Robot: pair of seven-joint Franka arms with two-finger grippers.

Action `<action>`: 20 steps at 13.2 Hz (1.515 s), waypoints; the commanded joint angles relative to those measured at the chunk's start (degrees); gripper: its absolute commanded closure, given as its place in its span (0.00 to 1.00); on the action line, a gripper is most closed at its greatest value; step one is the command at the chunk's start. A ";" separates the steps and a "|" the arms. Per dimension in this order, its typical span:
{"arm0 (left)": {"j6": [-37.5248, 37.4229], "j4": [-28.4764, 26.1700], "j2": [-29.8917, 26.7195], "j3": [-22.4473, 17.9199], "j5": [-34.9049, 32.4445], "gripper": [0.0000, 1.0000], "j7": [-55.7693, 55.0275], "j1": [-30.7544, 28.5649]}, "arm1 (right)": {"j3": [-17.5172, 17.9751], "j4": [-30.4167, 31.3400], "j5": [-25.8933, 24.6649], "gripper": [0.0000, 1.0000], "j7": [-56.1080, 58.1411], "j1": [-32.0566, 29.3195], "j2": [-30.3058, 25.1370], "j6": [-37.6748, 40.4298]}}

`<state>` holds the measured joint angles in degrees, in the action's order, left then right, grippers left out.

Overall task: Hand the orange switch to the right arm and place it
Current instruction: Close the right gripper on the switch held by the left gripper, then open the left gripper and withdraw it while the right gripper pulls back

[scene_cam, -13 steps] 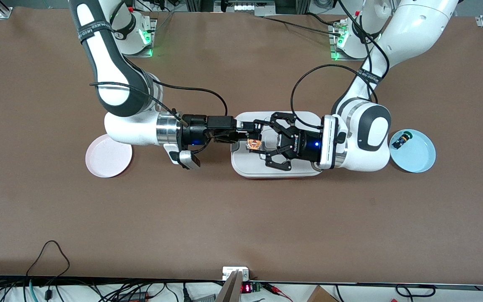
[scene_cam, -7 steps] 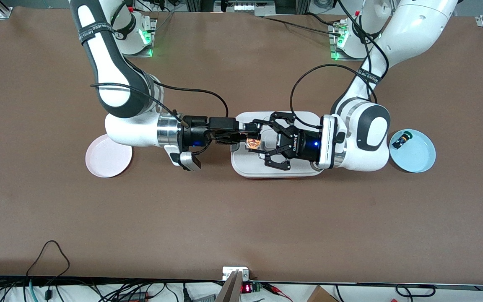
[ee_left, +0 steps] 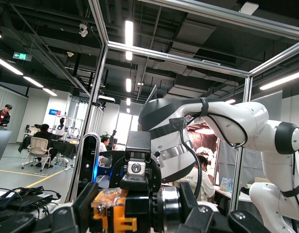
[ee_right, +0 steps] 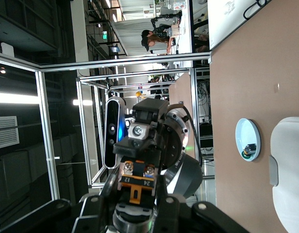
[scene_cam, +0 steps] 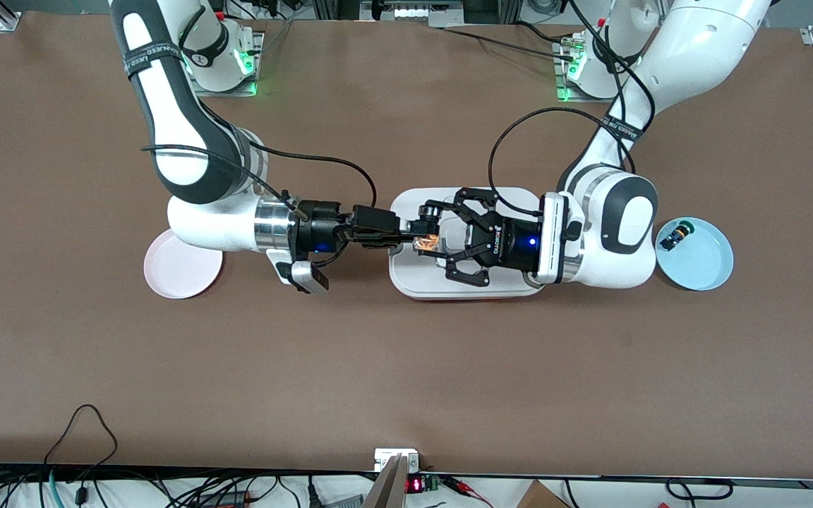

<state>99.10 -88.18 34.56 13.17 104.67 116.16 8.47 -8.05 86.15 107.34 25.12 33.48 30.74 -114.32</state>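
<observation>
Over the white tray (scene_cam: 406, 282), both claws — left (scene_cam: 442, 243) and right (scene_cam: 426, 224) — clamp the orange switch (scene_cam: 426, 244).

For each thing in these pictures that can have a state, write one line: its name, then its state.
orange switch: in the air over the white tray, gripped from both ends.
left gripper: shut on the orange switch.
right gripper: shut on the orange switch.
white tray: on the table under both grippers.
pink plate: on the table, nothing on it.
blue plate: on the table, holding the green-capped switch.
</observation>
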 commanded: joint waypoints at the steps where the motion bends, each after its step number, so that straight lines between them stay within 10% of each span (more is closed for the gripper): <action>1: -0.31 0.64 0.51 -0.08 -0.34 1.00 -0.41 0.23 | 0.22 -1.69 1.38 0.70 1.15 -0.61 0.73 0.86; 7: -0.49 0.56 0.51 -0.08 -0.34 1.00 -0.49 -0.12 | 0.23 -1.60 1.38 0.74 1.07 -0.44 0.81 0.77; 10: -0.49 0.56 0.33 -0.08 -0.34 0.84 -1.28 -0.29 | 0.22 -1.60 1.38 0.76 1.15 -0.61 0.82 0.86; 12: -1.18 0.47 0.33 0.01 -0.34 0.03 -1.11 -0.55 | 0.22 -1.60 1.38 0.77 1.15 -0.53 0.82 0.86; 20: -13.57 0.47 0.24 -0.52 -6.98 0.00 -4.60 -11.07 | 0.22 -1.51 1.20 0.81 1.24 -0.35 0.82 0.86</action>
<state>88.67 -88.33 34.64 12.28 102.37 114.25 2.29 -8.04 85.98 107.58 25.48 33.47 30.81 -114.21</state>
